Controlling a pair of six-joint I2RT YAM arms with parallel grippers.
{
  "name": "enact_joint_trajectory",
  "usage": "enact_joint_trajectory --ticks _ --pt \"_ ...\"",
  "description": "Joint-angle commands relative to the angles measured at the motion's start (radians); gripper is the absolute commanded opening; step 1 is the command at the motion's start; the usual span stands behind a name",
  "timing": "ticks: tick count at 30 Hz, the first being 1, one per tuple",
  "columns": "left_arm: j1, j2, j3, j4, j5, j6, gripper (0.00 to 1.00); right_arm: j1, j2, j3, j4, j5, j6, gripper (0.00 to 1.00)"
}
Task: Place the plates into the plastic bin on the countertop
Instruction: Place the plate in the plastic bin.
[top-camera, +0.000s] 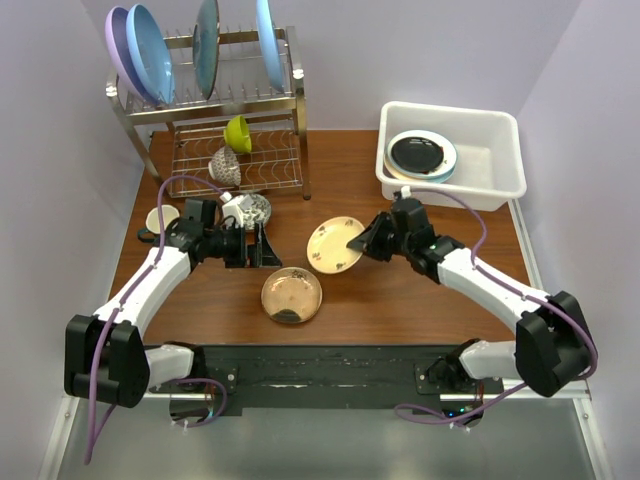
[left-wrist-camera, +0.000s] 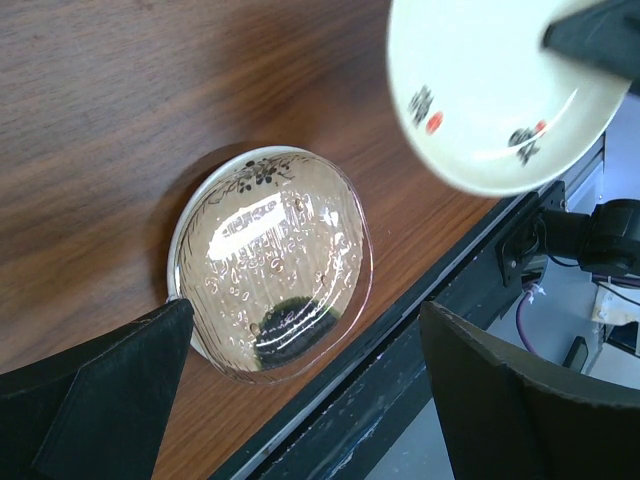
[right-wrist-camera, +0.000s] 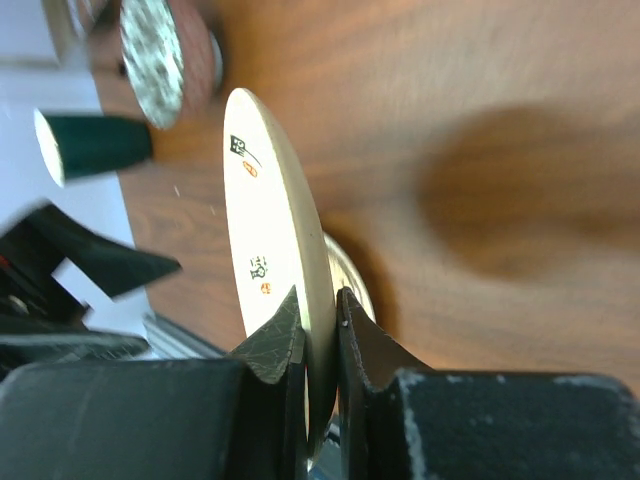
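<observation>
My right gripper (top-camera: 358, 240) is shut on the rim of a white plate with red spots (top-camera: 333, 246) and holds it tilted above the countertop (top-camera: 400, 295). In the right wrist view the plate (right-wrist-camera: 270, 220) stands edge-on, pinched at my gripper (right-wrist-camera: 320, 322). A gold-tan plate (top-camera: 291, 295) lies flat near the front edge; it also shows in the left wrist view (left-wrist-camera: 270, 265). My left gripper (top-camera: 260, 246) is open and empty, hovering above it (left-wrist-camera: 310, 400). The plastic bin (top-camera: 500, 186) at the back right holds a glossy black plate (top-camera: 415, 152) on a cream-and-teal plate (top-camera: 449, 163).
A two-tier wire rack (top-camera: 215, 105) at the back left holds large blue and lilac plates (top-camera: 150, 50) and a lime-green bowl (top-camera: 238, 133). Speckled bowls (top-camera: 250, 208) and a dark green cup with a cream inside (top-camera: 160, 217) sit by the left arm. Walls enclose three sides.
</observation>
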Motion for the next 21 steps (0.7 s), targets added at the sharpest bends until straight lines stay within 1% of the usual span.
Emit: enact_joint_trajectory --ticks 1,6,17,21 --pt "0.0 -0.013 0.048 -0.004 0.014 0.022 1.0 -0.08 -0.009 0.12 -0.035 -0.063 -0.07 0.0" --pt "0.0 -0.013 0.048 -0.01 0.017 0.03 1.0 -0.175 0.034 0.204 -0.055 -0.123 -0.091 0.0" --pt "0.0 -0.014 0.039 -0.016 0.022 0.04 1.0 -0.32 0.149 0.408 -0.089 -0.2 -0.113 0.0" --pt "0.0 -0.013 0.025 -0.007 0.031 0.04 1.0 -0.386 0.196 0.456 -0.091 -0.229 -0.102 0.0"
